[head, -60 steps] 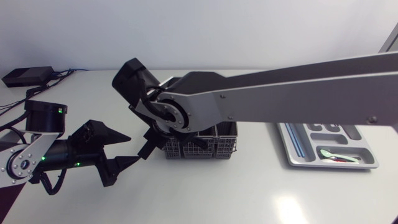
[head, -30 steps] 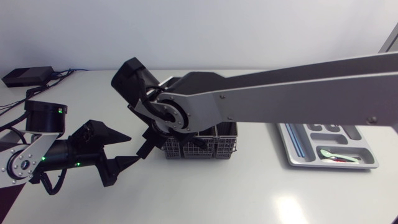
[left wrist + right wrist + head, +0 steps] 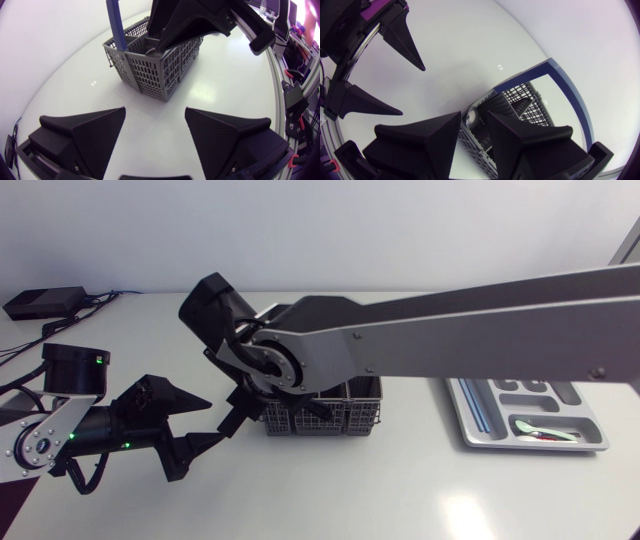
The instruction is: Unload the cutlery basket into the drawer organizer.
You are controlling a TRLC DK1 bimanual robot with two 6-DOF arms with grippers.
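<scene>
Across the white table (image 3: 400, 490), from the right edge to past the middle, the long silver right arm (image 3: 480, 320), black wrist bent down over the grey cutlery basket (image 3: 345, 418). Over on the left side, the left arm (image 3: 55, 435), low above the tabletop, pointed toward the basket. Near mid-table, the basket itself, upright on the surface, just ahead of the left gripper (image 3: 155, 112) and not touching it. Toward the table's right end, the grey drawer organizer (image 3: 480, 425), lying flat, well apart from the basket. At the far left corner, a small black box (image 3: 45, 302) with cables trailing from it. Left gripper spread wide, both wedges well apart, nothing between them, only bare tabletop beneath. Right gripper (image 3: 474, 116) down inside the basket's open top, beside the blue handle (image 3: 572, 92); cannot tell whether clamped on anything or merely poised there. Blue handle upright, arched over the basket. Inside one long compartment of the organizer, a pale green utensil (image 3: 545, 432), lying flat. Down in the basket, right at the tip of the right gripper, a small shiny metal piece (image 3: 470, 120), too hidden to name.
</scene>
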